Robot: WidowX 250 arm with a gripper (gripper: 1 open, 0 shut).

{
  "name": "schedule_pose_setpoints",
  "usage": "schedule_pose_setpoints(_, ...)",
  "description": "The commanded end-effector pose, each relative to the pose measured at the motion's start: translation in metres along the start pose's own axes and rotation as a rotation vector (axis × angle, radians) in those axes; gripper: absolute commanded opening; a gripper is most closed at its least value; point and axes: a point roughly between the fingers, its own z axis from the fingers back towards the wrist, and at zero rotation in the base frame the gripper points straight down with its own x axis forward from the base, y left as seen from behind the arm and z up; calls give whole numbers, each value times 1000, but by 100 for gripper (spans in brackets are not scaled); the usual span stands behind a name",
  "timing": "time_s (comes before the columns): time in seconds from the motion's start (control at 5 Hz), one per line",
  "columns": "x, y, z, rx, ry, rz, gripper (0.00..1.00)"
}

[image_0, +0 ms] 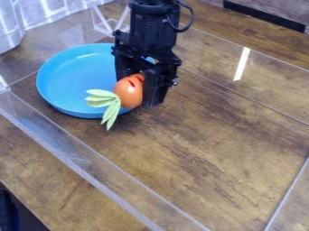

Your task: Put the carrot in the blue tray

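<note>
Right now the gripper has its jaws closed on the carrot, pinching the orange body w/ the black arm pointing straight down. Carrot hangs at the near right rim of the blue tray, leaves drooping out toward the tray side; can't tell if it is fully clear of the rim or just above it.

Handling, my guess: small toy carrot, prob. light, rigid plastic or rubber, grooved so not too slippery. Leaves look thin and floppy, bad place to grab. Mid-body pinch as it is now looks like the right hold; the stubby shape leaves little spare length, so it could twist in the jaws if bumped.

Around: dark wood table w/ glare streaks, a clear acrylic wall or strip running along the near left side, some clear and white stuff at the top left corner, too cropped to ID. Nothing sits inside the tray. Only 1 thing in the way: the raised tray rim, which the dangling leaves could catch on.
</note>
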Motion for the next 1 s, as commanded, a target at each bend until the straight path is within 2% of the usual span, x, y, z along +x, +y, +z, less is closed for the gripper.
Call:
schedule_pose_setpoints(0.0,3,5,33,18,-103,10,0)
schedule_pose_setpoints(0.8,-1,5,36,7,-95,2,0)
